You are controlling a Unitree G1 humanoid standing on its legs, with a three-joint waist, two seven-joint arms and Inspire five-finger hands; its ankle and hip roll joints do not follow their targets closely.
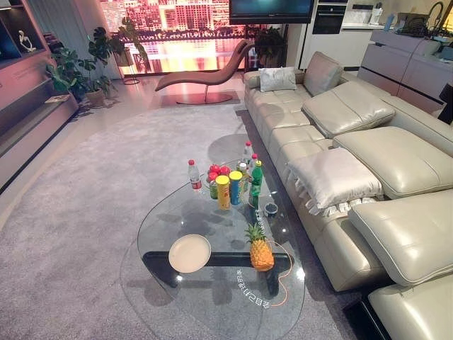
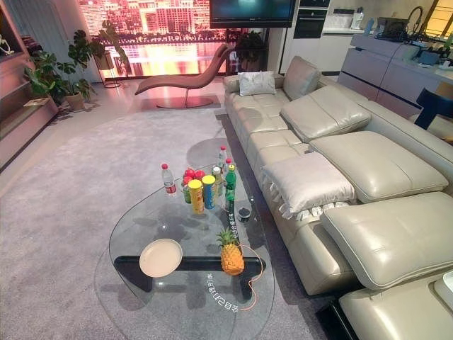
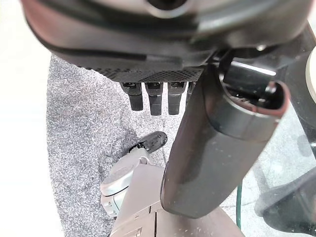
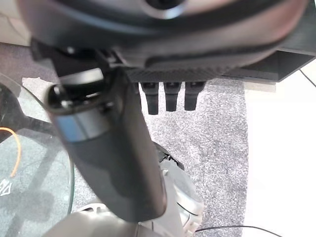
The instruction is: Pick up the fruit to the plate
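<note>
Pineapple [image 1: 260,251] lies on its side on the glass table [image 1: 212,297], just beside the empty white plate [image 1: 189,253], not on it; bottles and cans cluster at the far end. My left hand [image 3: 207,138] and right hand [image 4: 113,148] hang over the grey carpet [image 3: 84,128], fingers straight, holding nothing.

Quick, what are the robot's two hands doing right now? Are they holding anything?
Left robot hand: open, fingers straight, holding nothing.
Right robot hand: open, fingers straight, holding nothing.
</note>
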